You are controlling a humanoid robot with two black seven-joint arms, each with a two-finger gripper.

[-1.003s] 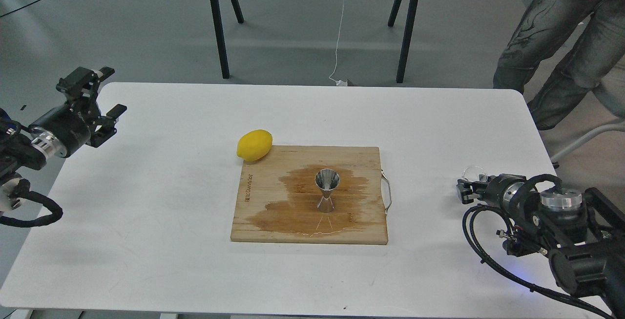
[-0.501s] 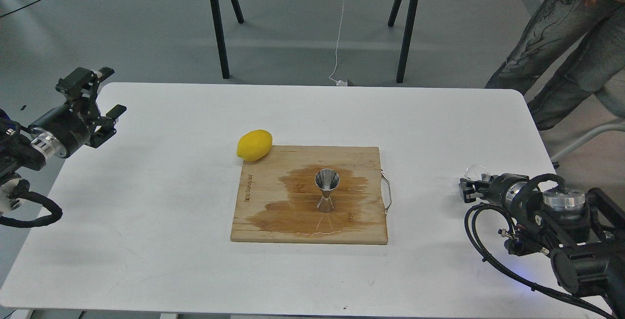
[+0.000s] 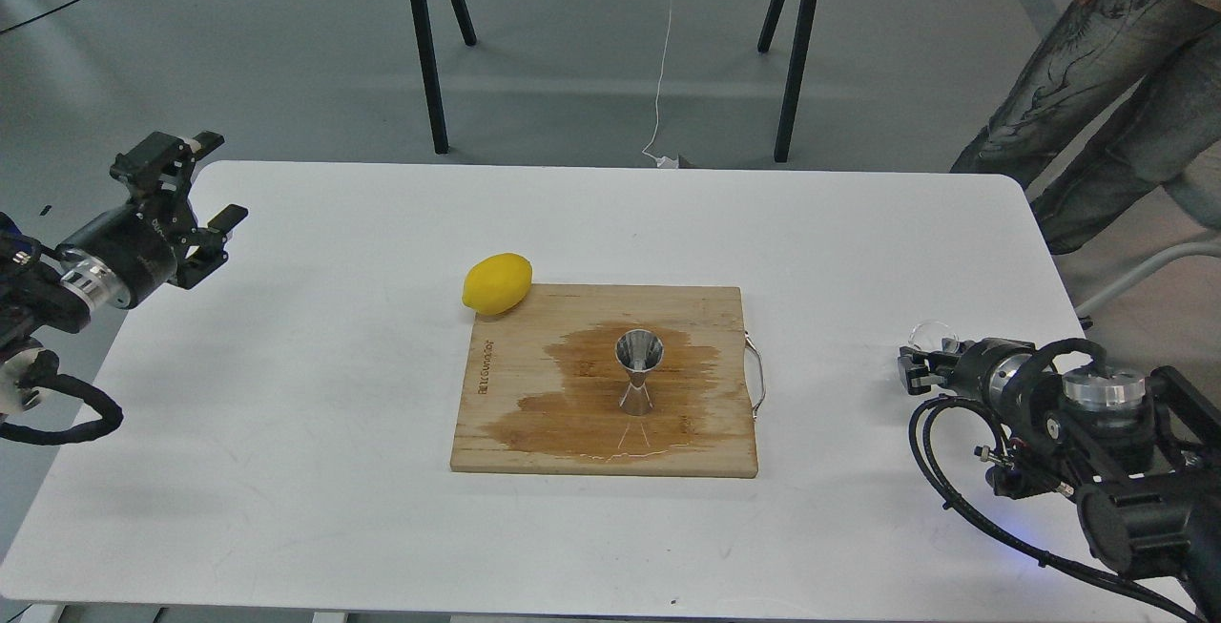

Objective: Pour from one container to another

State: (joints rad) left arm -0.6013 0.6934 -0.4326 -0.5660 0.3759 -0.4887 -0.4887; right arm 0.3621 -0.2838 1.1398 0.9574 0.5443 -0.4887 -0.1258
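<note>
Steel jigger (image 3: 639,375) stands upright on wet wooden board (image 3: 506,413).

Both my arms are matte black, built from thick round segments with a bright ribbed silver ring at each wrist. On my left arm a corrugated black cable loops loose below a white joint cover, and the left gripper (image 3: 205,182) has blocky black fingers. My right arm carries bundled black cables, small screws, a silver cap and a blue glow underneath; its right gripper (image 3: 913,368) is dark and small.
</note>
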